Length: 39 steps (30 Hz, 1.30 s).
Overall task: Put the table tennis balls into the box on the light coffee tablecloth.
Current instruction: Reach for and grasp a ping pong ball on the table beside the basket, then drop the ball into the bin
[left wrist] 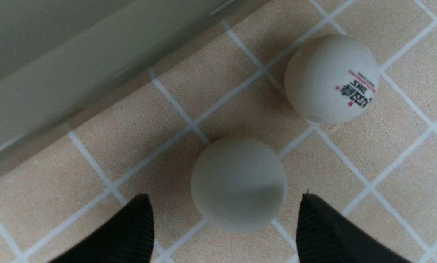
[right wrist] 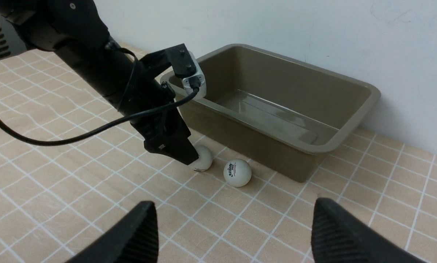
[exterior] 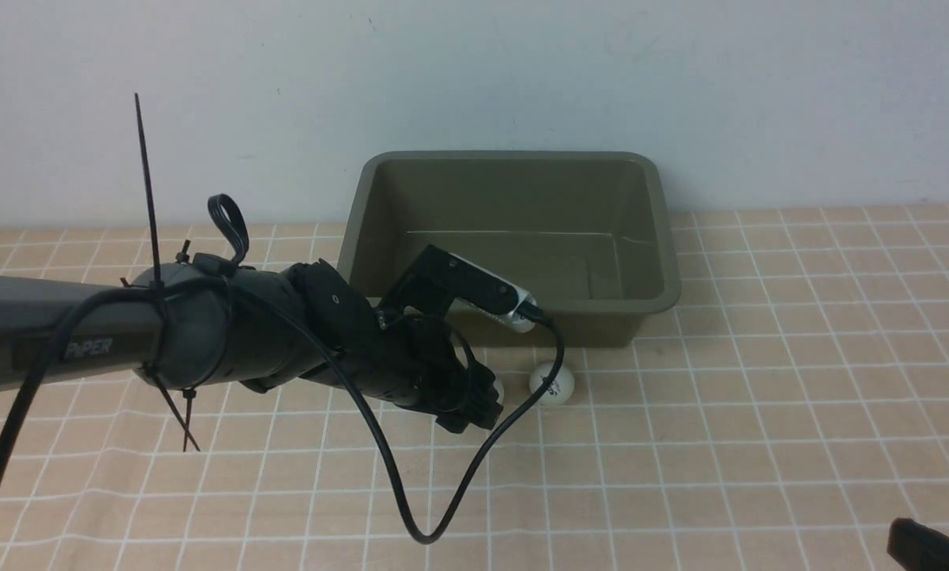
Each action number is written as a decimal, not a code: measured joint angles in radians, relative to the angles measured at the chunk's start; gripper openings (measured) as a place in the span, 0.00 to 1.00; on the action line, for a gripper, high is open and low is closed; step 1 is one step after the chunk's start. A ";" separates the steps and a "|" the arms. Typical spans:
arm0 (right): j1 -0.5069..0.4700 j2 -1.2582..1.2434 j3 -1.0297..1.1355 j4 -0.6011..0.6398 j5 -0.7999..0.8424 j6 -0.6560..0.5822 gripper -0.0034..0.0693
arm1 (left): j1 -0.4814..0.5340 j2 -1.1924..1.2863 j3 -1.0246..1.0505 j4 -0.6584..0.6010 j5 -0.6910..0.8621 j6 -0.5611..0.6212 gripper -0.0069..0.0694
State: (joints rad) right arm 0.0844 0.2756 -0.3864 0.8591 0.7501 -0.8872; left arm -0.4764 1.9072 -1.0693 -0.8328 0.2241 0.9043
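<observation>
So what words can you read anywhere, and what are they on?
"PiPER": on the left arm.
"DHS", as far as it can be made out, upside down in the left wrist view: on the lettered ball.
Small red print on that ball: too small to read.
Plain ball and box: no text.

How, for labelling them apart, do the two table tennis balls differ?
The plain ball carries no print; the printed ball shows dark and red lettering. The plain ball sits at the fingertips of the open left end effector; the printed ball lies clear of it. Both are white, alike in size, resting on the tablecloth before the box.
</observation>
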 joint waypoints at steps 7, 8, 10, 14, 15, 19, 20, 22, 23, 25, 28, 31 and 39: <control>0.000 0.000 0.000 0.000 0.000 0.000 0.75 | -0.027 0.044 -0.021 -0.023 -0.027 0.037 0.67; 0.000 0.000 0.000 0.000 0.000 0.000 0.75 | -0.027 0.051 -0.020 -0.025 -0.036 0.037 0.67; 0.000 0.000 0.000 0.000 0.000 0.000 0.75 | -0.027 0.060 -0.020 -0.026 -0.049 0.040 0.67; 0.000 0.000 0.000 0.000 0.003 0.000 0.75 | -0.027 0.084 -0.020 -0.040 -0.075 0.040 0.55; 0.000 0.000 0.000 0.000 0.003 0.000 0.75 | -0.027 0.081 -0.020 -0.045 -0.076 0.040 0.50; 0.000 0.000 0.000 0.000 0.003 0.000 0.75 | -0.027 0.053 -0.020 -0.063 -0.074 0.042 0.50; 0.000 0.000 0.000 0.000 0.003 0.000 0.75 | -0.027 0.031 -0.020 -0.065 -0.064 0.053 0.50; 0.000 0.000 0.000 0.000 0.003 0.000 0.75 | -0.027 0.008 -0.020 -0.067 -0.040 0.063 0.50; 0.000 0.000 0.000 0.000 0.003 0.000 0.75 | -0.027 -0.007 -0.020 -0.067 -0.018 0.069 0.50; 0.000 0.000 0.000 0.000 0.003 0.000 0.75 | -0.027 -0.034 -0.020 -0.067 0.035 0.076 0.50; 0.000 0.000 0.000 0.000 0.003 0.000 0.75 | -0.027 -0.084 -0.020 -0.067 0.159 0.081 0.50; 0.000 0.000 0.000 0.000 0.003 0.000 0.75 | -0.027 -0.119 -0.020 -0.086 0.216 0.089 0.50; 0.000 0.000 0.000 0.000 0.005 0.000 0.75 | -0.027 -0.177 -0.020 -0.195 0.034 0.244 0.50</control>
State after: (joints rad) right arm 0.0844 0.2756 -0.3864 0.8591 0.7554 -0.8872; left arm -0.5030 1.7304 -1.0897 -1.0282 0.2582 1.1487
